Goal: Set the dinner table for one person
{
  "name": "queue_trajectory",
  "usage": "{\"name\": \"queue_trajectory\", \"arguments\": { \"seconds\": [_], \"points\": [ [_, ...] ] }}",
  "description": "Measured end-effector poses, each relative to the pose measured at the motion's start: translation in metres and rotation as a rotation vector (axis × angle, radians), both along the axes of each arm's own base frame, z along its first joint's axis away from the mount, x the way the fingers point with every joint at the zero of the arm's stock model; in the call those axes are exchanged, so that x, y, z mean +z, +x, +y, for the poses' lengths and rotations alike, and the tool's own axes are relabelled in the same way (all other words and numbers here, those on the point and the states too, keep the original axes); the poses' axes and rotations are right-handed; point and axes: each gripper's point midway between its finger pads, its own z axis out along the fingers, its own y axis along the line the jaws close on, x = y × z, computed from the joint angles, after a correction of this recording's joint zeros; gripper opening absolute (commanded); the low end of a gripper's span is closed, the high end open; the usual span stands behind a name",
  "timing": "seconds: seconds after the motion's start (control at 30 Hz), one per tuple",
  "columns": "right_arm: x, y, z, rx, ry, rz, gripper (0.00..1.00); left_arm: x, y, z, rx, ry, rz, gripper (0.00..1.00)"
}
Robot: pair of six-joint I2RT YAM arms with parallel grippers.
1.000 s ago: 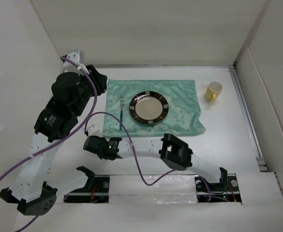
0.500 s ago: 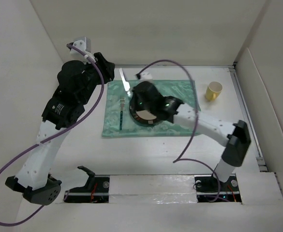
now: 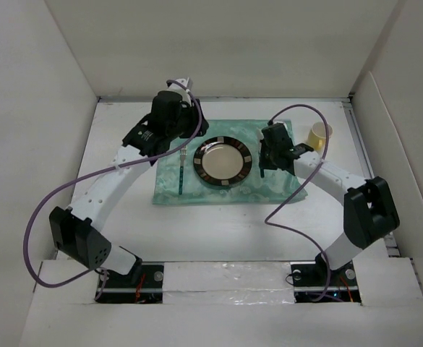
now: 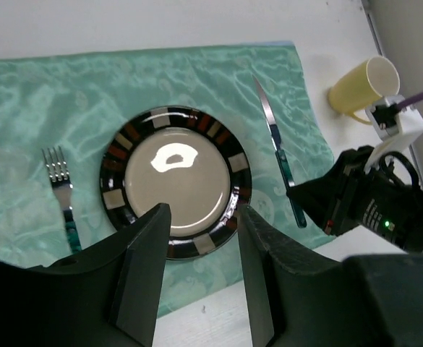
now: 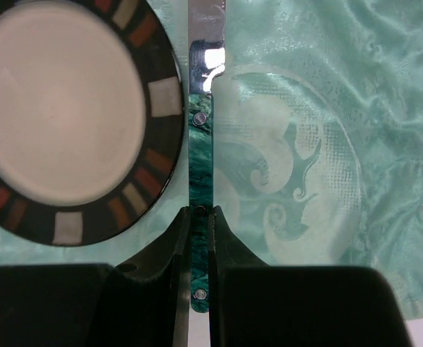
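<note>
Worktop (image 3: 218, 231), matte white and walled by upright white panels (image 3: 218, 43), lies below both hands. A crinkled mint-green mat (image 3: 276, 134) covers its far middle part, and a dark-rimmed plate (image 3: 225, 160) sits at the centre of that mat. Left of the plate, a fork (image 3: 181, 170) lies on the mat with its tines pointing away from the arms. Just right of the plate, close to its rim, a knife (image 5: 200, 144) is held above the mat with its green handle towards the arms. The right hand (image 5: 199, 217) is low over the mat on that side of the plate. Its fingers stand barely apart on either side of the knife handle and grip it. The left hand (image 4: 202, 217) hangs over the mat at the far left of the plate, about half open with nothing between its fingers. A yellow cup (image 3: 318, 135) stands on the bare worktop right of the plate, off the mat's far right corner.
</note>
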Motion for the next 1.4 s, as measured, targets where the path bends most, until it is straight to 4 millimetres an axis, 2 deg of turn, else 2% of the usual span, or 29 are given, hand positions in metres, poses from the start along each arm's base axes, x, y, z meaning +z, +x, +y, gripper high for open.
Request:
{"name": "queue_trajectory", "arguments": {
  "seconds": [0.13, 0.2, 0.37, 0.57, 0.7, 0.73, 0.83, 0.93, 1.03, 1.1, 1.17, 1.23, 1.27, 1.3, 1.4],
  "points": [
    [-0.017, 0.006, -0.009, -0.002, -0.015, 0.039, 0.00, -0.034, -0.005, -0.008, -0.032, -0.012, 0.067, 0.39],
    [-0.026, 0.006, -0.011, 0.000, -0.023, 0.062, 0.00, -0.043, -0.007, -0.010, -0.039, -0.019, 0.085, 0.39],
    [-0.043, 0.005, -0.015, -0.004, -0.042, 0.099, 0.00, -0.050, -0.007, -0.012, -0.041, -0.033, 0.084, 0.38],
    [-0.063, -0.005, -0.020, -0.008, -0.062, 0.145, 0.00, -0.071, -0.012, -0.008, -0.036, -0.011, 0.118, 0.38],
    [-0.072, -0.006, -0.019, -0.017, -0.070, 0.162, 0.00, -0.072, -0.012, -0.008, -0.036, -0.011, 0.118, 0.38],
    [-0.074, -0.006, -0.019, -0.018, -0.075, 0.165, 0.11, -0.072, -0.012, -0.008, -0.036, -0.011, 0.118, 0.38],
    [-0.076, -0.007, -0.019, -0.027, -0.082, 0.169, 0.31, -0.072, -0.012, -0.008, -0.036, -0.011, 0.118, 0.39],
    [-0.077, -0.009, -0.021, -0.046, -0.086, 0.177, 0.44, -0.073, -0.013, -0.008, -0.036, -0.010, 0.120, 0.38],
    [-0.074, -0.011, -0.027, -0.074, -0.084, 0.186, 0.46, -0.076, -0.013, -0.007, -0.036, -0.007, 0.125, 0.38],
    [-0.064, -0.013, -0.034, -0.112, -0.061, 0.169, 0.43, -0.076, -0.013, -0.007, -0.036, -0.007, 0.126, 0.38],
    [-0.050, -0.017, -0.046, -0.167, -0.035, 0.146, 0.35, -0.076, -0.013, -0.008, -0.037, -0.008, 0.125, 0.38],
    [-0.036, -0.023, -0.064, -0.244, -0.007, 0.119, 0.18, -0.076, -0.014, -0.008, -0.040, -0.009, 0.126, 0.38],
    [-0.030, -0.025, -0.074, -0.291, 0.006, 0.107, 0.06, -0.076, -0.014, -0.008, -0.041, -0.009, 0.125, 0.38],
    [-0.025, -0.028, -0.083, -0.334, 0.020, 0.095, 0.00, -0.076, -0.014, -0.009, -0.043, -0.011, 0.125, 0.38],
    [-0.022, -0.039, -0.113, -0.466, 0.050, 0.097, 0.00, -0.077, -0.014, -0.009, -0.048, -0.011, 0.126, 0.38]
  ]
}}
